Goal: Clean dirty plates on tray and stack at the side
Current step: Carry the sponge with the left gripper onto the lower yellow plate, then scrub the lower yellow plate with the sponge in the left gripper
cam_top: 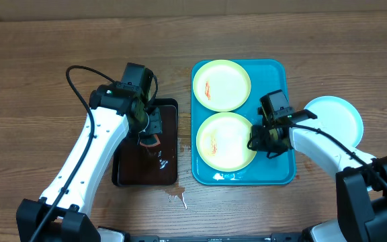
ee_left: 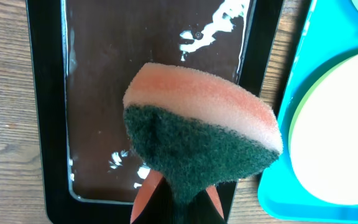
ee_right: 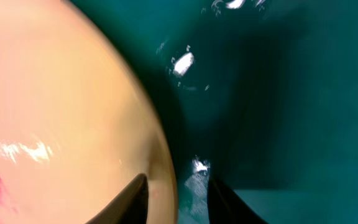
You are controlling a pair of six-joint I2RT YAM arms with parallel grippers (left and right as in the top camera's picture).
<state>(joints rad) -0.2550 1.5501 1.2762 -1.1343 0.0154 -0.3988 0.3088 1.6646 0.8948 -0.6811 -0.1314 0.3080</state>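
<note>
- Wood-grain worktop [cam_top: 46,54] carries the turquoise tray [cam_top: 275,67], where two pale yellow-green plates lie flat. The far plate [cam_top: 222,85] sits at the back end and the near plate [cam_top: 227,141] just in front of it, each streaked with red-orange sauce.
- Off the tray, the white plate [cam_top: 338,111] with a light-blue rim rests on the wood just to the tray's right, partly under the right arm. No smear shows on the part in view.
- At the near plate's right edge, the right gripper [ee_right: 177,186] stands low with its fingers apart and astride the rim, one over the plate, one over the wet tray floor. No pinch is seen.
- Across the worktop, the left gripper [ee_left: 176,202] is clamped on a sponge [ee_left: 197,118], pink foam backed with green scouring pad. It hangs over the black tray [cam_top: 130,171], which holds shallow water.
- By their look the plates are thin, stiff plastic: light, glossy and unlikely to break.
- Droplets glint on the tray floor, so a plate will probably skate when wiped unless it is pinned.
- The raised rim looks the best place to hold, on a clean stretch away from the sauce, with one finger above and one outside the edge.
</note>
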